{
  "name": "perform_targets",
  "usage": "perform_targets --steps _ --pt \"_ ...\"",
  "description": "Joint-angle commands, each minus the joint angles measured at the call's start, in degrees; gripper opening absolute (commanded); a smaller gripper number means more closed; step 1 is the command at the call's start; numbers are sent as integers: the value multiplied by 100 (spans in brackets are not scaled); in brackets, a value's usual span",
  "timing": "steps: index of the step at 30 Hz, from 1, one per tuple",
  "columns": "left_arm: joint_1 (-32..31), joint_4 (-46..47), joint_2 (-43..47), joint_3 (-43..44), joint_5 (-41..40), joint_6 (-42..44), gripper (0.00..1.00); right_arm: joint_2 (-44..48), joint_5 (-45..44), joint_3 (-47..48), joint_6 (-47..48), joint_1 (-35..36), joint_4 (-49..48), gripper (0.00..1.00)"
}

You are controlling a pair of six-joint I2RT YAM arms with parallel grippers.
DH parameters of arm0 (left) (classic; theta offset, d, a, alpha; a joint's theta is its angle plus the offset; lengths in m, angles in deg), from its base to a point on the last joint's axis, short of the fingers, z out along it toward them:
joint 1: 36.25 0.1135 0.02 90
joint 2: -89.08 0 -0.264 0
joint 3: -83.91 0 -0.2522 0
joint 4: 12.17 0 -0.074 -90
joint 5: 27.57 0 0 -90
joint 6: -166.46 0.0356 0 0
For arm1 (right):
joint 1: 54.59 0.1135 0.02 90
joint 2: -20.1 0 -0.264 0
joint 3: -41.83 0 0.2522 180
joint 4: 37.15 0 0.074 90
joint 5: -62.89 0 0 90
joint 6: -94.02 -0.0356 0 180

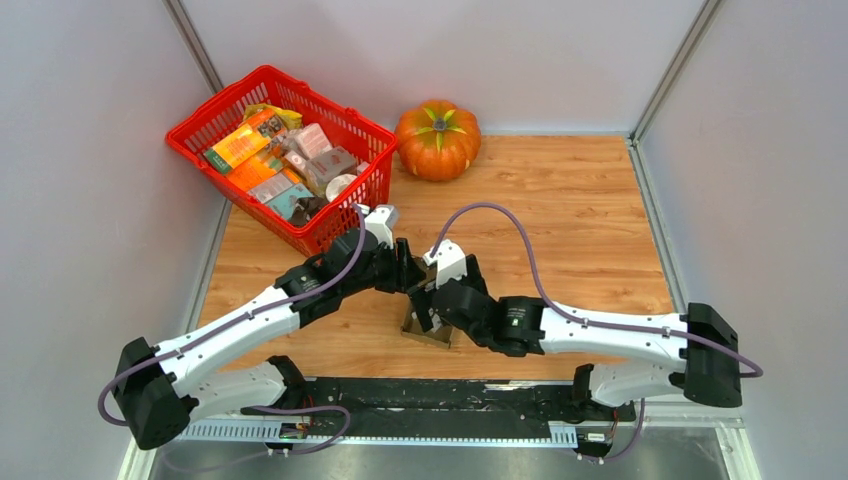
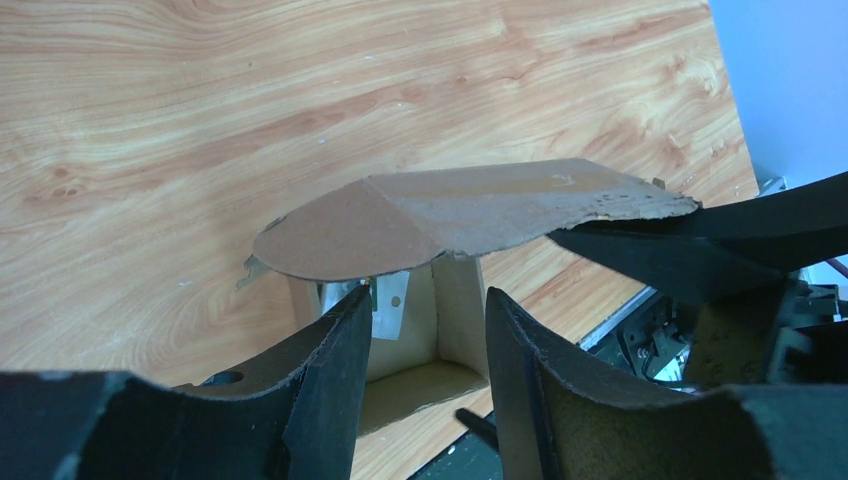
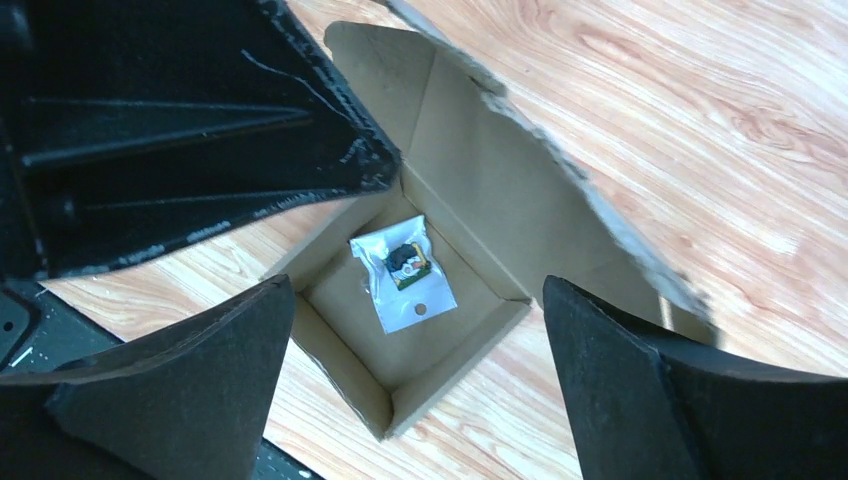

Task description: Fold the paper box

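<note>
So the shallow brown cardboard box (image 1: 425,328) sits on the light wooden table (image 1: 560,200), near the front edge and about in the middle, with both arms crowded over it. The walls look up already, and its big ragged-edged lid flap (image 2: 450,215) hangs half over the opening, so I'd say closing the lid is the job now. Inside lies a small white plastic packet with a dark mark (image 3: 405,270)

How I'd do it: push the lid down along its hinge crease, not at a corner, or the thin board buckles. Keep one arm bracing the base so it doesn't skate, and steer the free edge inside the front wall rather than crushing it on top

The right gripper (image 3: 418,290) hangs above the open box, fingers spread wide and gripping nothing, and one finger touches the lid's torn free edge. The left gripper (image 2: 428,305) is raised at the other side, fingers parted moderately with nothing between them, tips just beside the wall under the lid
</note>
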State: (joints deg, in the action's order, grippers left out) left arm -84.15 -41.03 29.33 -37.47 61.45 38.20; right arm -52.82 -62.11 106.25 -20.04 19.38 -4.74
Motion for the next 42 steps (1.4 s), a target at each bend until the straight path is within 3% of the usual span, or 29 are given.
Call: perform_targets --steps 1,8,11,20,30,37,42 --pt "35 -20 130 93 -8 29 54 882 -130 -106 234 29 349 100" --pt "44 -125 200 84 62 134 54 2263 319 -986 243 -58 789 98" --pt "44 -178 165 119 71 170 54 2449 257 -1215 165 -321 736 94" --pt "44 -380 139 207 71 292 54 2249 986 -1409 577 -1349 -115 79" --pt "44 -1048 630 -109 -754 609 47 1940 1566 -1462 771 -1640 -740 60" --pt "245 -636 596 -487 -870 863 64 1835 1813 -1427 920 -1746 -811 47" --pt "457 -47 253 -435 -571 1040 64 1817 1918 -1435 955 -1781 -793 39"
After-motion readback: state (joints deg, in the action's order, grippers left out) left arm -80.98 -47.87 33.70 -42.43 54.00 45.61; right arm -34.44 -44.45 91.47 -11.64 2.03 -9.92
